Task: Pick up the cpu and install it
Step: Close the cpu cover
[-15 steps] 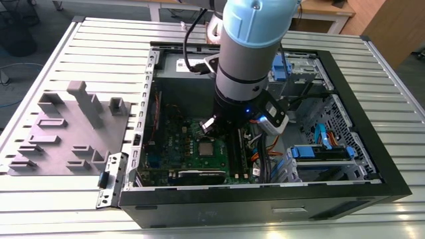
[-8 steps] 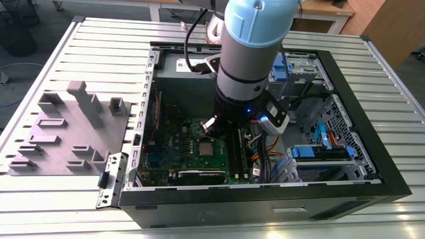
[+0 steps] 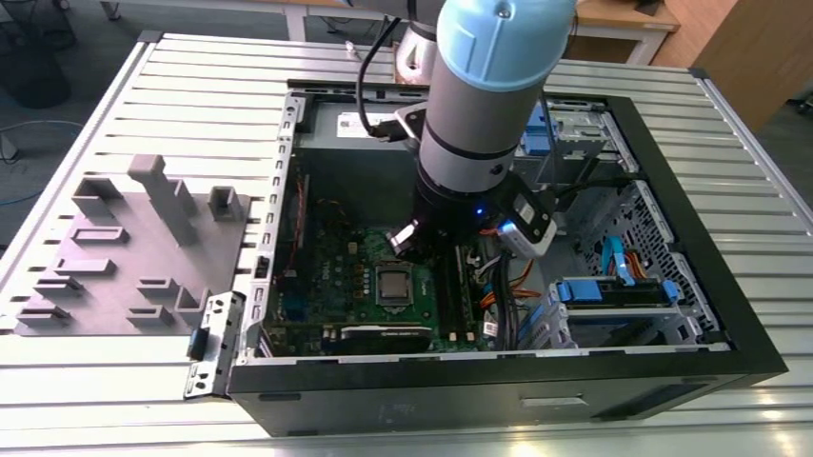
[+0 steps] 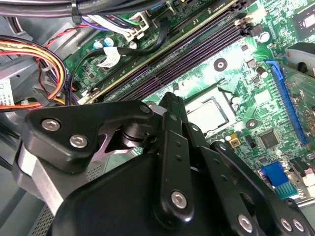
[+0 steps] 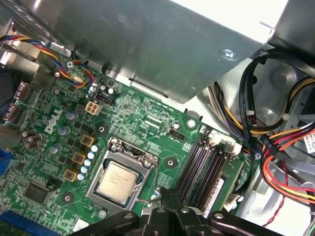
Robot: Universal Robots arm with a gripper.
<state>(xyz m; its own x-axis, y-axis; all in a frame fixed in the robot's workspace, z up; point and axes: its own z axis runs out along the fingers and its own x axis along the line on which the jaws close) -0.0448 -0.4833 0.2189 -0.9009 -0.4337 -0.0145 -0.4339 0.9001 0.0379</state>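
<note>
The cpu (image 5: 118,179), a small silvery square, lies flat in the metal socket frame (image 5: 129,149) on the green motherboard. It also shows in the second wrist view (image 4: 209,110) and, as a pale square, in the exterior view (image 3: 395,284). My gripper (image 5: 167,195) hangs inside the open computer case, just beside the socket on the side of the memory slots. Its black fingertips (image 4: 170,101) are pressed together with nothing between them. The cpu is free of the gripper.
A grey moulded tray (image 3: 140,257) sits outside the case at the exterior view's left. Dark memory slots (image 5: 204,167) run next to the socket. Bundled coloured cables (image 5: 278,147) and a blue drive bracket (image 3: 616,290) crowd the far side. The case wall (image 3: 508,390) encloses everything.
</note>
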